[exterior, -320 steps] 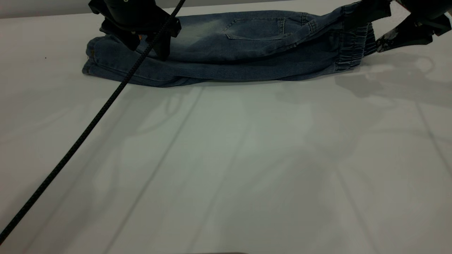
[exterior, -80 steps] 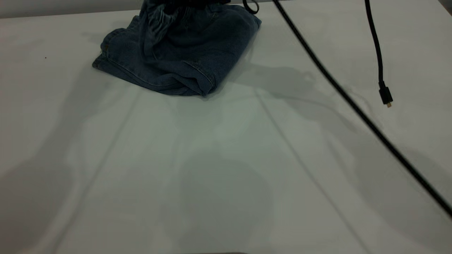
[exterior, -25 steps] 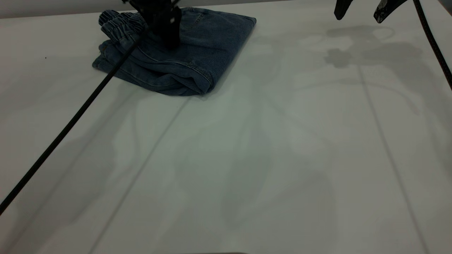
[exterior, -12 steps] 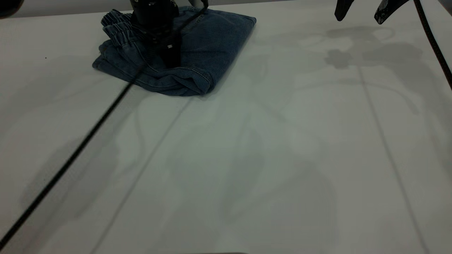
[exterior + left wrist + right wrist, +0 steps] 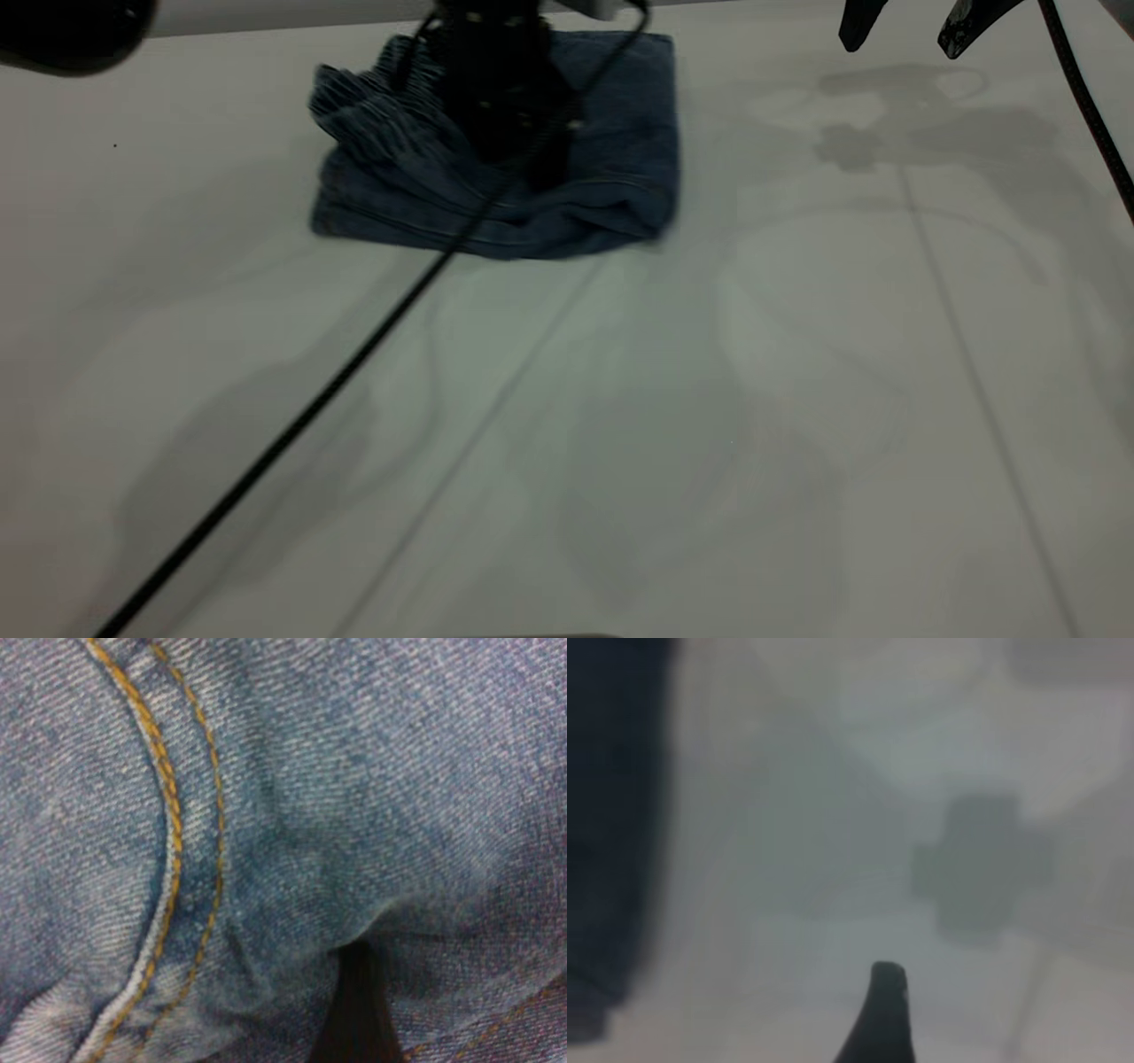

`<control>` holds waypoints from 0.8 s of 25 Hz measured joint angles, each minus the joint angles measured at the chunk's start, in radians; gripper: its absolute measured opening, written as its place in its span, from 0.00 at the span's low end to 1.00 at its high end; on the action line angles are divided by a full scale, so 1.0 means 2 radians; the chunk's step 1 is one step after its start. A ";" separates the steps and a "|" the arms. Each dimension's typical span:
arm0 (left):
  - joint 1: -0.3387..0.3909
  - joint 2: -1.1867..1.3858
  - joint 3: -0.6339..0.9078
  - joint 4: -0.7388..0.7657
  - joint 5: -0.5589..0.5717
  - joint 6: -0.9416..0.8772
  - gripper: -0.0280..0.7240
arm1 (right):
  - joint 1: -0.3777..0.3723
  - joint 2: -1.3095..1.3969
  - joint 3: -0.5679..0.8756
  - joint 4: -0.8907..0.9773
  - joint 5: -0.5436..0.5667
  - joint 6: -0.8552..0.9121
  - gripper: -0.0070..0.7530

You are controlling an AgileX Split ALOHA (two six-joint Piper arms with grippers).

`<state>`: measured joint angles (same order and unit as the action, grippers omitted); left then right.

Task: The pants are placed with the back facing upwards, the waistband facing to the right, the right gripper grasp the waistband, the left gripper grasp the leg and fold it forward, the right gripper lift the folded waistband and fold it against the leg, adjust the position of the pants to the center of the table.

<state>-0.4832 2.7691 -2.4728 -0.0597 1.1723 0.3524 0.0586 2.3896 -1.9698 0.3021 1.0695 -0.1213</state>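
The pants (image 5: 611,151) lie folded into a compact blue denim bundle at the far middle-left of the table (image 5: 620,425). The puckered waistband (image 5: 372,111) sits bunched on top at the bundle's left side. My left gripper (image 5: 518,142) is pressed down into the middle of the bundle and is shut on the denim. In the left wrist view, denim with orange stitching (image 5: 168,842) fills the picture, and one dark finger (image 5: 354,1014) is half buried in it. The printed leg is hidden in the fold. My right gripper (image 5: 908,35) hangs open above the far right of the table, holding nothing.
The left arm's black braided cable (image 5: 310,416) runs diagonally from the bundle to the near left edge. Another black cable (image 5: 1090,115) drops along the far right. A dark blurred arm part (image 5: 71,27) sits at the top left. Bare tabletop spreads in front of the bundle.
The folded pants have slid to the right along the far side of the table, with my left gripper on them. The right gripper has stayed where it was.
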 joint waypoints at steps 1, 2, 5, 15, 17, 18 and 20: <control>-0.007 0.001 0.000 0.000 0.000 -0.015 0.72 | 0.000 0.000 0.000 0.000 -0.001 -0.001 0.79; -0.013 0.001 0.000 0.000 0.000 -0.028 0.72 | 0.000 0.000 0.000 0.000 -0.001 -0.003 0.79; -0.033 0.001 0.000 0.000 0.000 -0.054 0.72 | 0.000 0.000 0.000 0.000 -0.001 -0.005 0.79; -0.053 -0.005 -0.001 0.036 0.000 -0.090 0.72 | 0.000 0.000 0.000 0.000 -0.002 -0.009 0.79; -0.053 -0.011 -0.007 0.053 0.000 -0.101 0.72 | 0.000 -0.002 0.000 0.000 -0.002 -0.009 0.79; -0.053 -0.018 -0.012 0.059 0.000 -0.107 0.72 | 0.000 -0.004 0.000 -0.001 -0.002 -0.009 0.79; -0.053 -0.032 -0.025 0.062 0.000 -0.119 0.72 | 0.000 -0.010 -0.002 -0.001 -0.001 -0.009 0.79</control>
<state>-0.5888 2.7045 -2.5233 0.0636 1.1723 0.1154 0.0586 2.3705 -1.9730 0.2996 1.0676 -0.1393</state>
